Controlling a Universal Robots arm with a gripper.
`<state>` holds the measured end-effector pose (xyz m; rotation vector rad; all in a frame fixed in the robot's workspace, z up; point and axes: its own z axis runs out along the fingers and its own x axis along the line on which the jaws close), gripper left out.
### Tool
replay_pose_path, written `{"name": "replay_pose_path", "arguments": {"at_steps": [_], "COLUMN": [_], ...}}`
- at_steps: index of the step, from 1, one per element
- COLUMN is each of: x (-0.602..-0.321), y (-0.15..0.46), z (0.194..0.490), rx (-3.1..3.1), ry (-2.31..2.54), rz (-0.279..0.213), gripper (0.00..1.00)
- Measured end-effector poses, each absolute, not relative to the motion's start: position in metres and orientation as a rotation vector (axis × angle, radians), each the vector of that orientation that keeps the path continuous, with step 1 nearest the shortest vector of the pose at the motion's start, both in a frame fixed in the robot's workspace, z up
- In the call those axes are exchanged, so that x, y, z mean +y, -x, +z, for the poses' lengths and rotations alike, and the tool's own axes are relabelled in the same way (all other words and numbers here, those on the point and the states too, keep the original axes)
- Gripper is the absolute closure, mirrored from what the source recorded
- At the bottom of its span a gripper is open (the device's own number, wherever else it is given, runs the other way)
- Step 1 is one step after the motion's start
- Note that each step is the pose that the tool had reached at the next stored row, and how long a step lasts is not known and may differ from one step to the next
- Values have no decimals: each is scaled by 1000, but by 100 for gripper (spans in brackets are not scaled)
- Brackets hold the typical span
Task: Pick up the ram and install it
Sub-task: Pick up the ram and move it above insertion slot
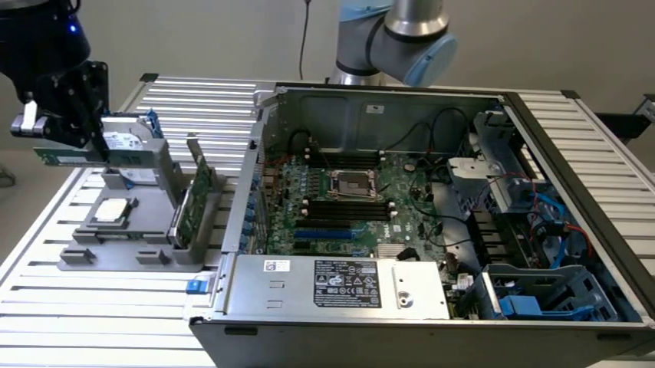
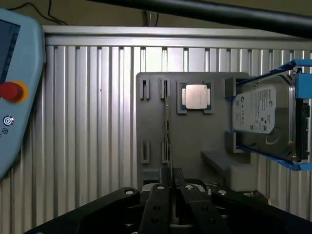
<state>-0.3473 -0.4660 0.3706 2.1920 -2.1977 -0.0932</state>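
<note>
The pincer (image 1: 64,142) is clenched on the long, narrow green ram stick (image 1: 64,156), holding it level and clear of the grey plastic parts holder (image 1: 133,257), probably for carrying.

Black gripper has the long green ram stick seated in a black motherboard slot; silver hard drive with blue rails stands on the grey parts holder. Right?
No: the long green ram stick isn't seated. The black gripper holds it in the air by the grey parts holder, outside the computer case; see the exterior view. The silver hard drive does stand on that holder.
</note>
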Motion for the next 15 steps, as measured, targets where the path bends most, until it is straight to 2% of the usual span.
{"name": "replay_pose_path", "arguments": {"at_steps": [15], "x": [-466], "y": [300], "z": [385], "rx": [-2183], "ry": [-2209], "rz": [-118], "gripper": [86]}}
